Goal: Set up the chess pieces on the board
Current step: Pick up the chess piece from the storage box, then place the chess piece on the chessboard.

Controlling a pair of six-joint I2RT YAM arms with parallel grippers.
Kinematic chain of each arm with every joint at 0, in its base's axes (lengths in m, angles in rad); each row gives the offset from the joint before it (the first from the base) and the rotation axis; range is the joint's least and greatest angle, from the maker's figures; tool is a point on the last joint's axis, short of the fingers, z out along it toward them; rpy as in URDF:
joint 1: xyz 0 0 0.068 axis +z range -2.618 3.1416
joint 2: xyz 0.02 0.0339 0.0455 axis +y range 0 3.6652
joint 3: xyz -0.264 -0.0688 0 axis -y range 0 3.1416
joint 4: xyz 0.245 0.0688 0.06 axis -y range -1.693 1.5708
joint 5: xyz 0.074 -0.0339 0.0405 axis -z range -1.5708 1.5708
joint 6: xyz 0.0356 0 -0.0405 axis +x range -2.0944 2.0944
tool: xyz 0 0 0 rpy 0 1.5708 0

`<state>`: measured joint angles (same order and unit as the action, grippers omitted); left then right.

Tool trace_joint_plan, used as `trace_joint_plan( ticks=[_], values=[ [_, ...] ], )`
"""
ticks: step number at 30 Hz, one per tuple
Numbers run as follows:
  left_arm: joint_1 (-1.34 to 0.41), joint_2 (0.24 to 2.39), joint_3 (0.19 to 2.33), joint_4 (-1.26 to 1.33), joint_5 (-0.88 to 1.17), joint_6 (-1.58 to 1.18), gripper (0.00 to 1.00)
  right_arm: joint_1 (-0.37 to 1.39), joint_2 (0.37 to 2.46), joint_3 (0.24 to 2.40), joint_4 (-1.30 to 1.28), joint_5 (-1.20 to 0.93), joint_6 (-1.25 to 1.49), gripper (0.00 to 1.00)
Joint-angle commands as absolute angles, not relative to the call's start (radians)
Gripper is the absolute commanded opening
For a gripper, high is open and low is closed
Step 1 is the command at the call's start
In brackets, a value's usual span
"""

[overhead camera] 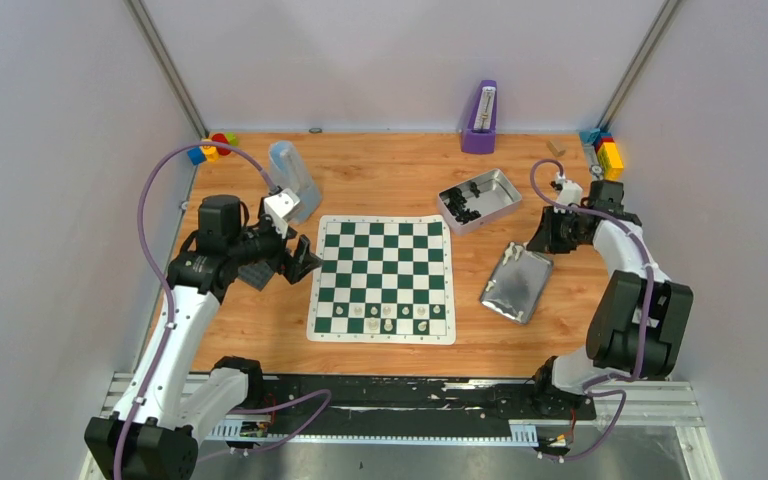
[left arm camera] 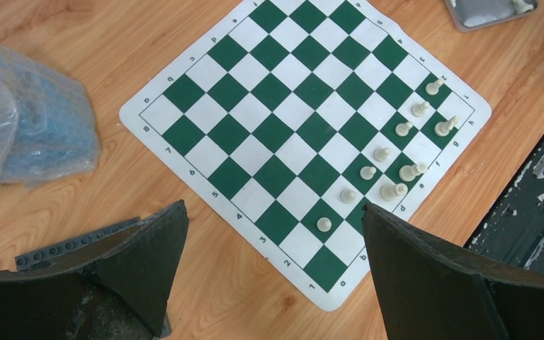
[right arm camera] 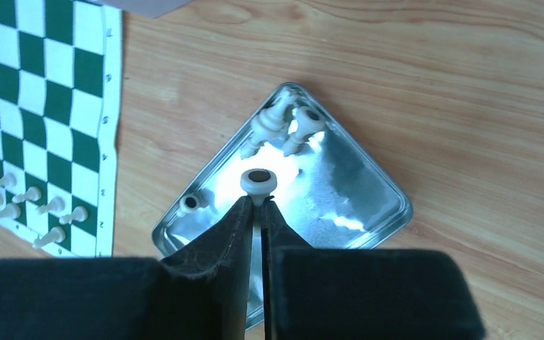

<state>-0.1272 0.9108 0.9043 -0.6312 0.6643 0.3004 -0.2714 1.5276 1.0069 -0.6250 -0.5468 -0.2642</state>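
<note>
Bluish bubble wrap (left arm camera: 28, 120) lies crumpled at the far left, near a dark grey studded plate (left arm camera: 64, 244) that sits under the left gripper (left arm camera: 273, 212). Its jaws stand wide with nothing between them, just off the left edge of the board (overhead camera: 385, 260). That green-and-white mat lies flat in the middle of the wooden table (overhead camera: 400, 180). Cream-white chess pieces (left arm camera: 382, 153) stand only on its two near rows, and the rest that shows is bare, so there is ample room to come down from above. Beside the board's far right corner sits a tin (overhead camera: 500, 188) of dark pieces (overhead camera: 460, 205). Nearer is a shiny tin lid (right arm camera: 340, 191) with a few more white pieces (right arm camera: 283, 124) lying on their sides. Over it the right gripper (right arm camera: 257, 207) has its jaws narrow around the stem of a white chess piece (right arm camera: 258, 180), just behind its round base. Such a piece looks light, stiff and smooth, likely to slip or swivel, so the waist seems the sound place to pinch. The lid's shallow rim and the neighbouring pieces are what a lift must clear.
</note>
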Motion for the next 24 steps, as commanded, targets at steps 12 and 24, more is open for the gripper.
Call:
trace_joint_plan(
  ticks=[12, 24],
  values=[
    [-0.122, 0.926, 1.058, -0.741, 0.67, 0.326, 1.0, 0.152, 1.314, 1.169, -0.7, -0.746, -0.471, 0.0],
    [-0.123, 1.187, 1.127, -0.553, 0.996, 0.062, 1.0, 0.515, 1.446, 1.293, -0.518, -0.726, -0.426, 0.0]
  ],
)
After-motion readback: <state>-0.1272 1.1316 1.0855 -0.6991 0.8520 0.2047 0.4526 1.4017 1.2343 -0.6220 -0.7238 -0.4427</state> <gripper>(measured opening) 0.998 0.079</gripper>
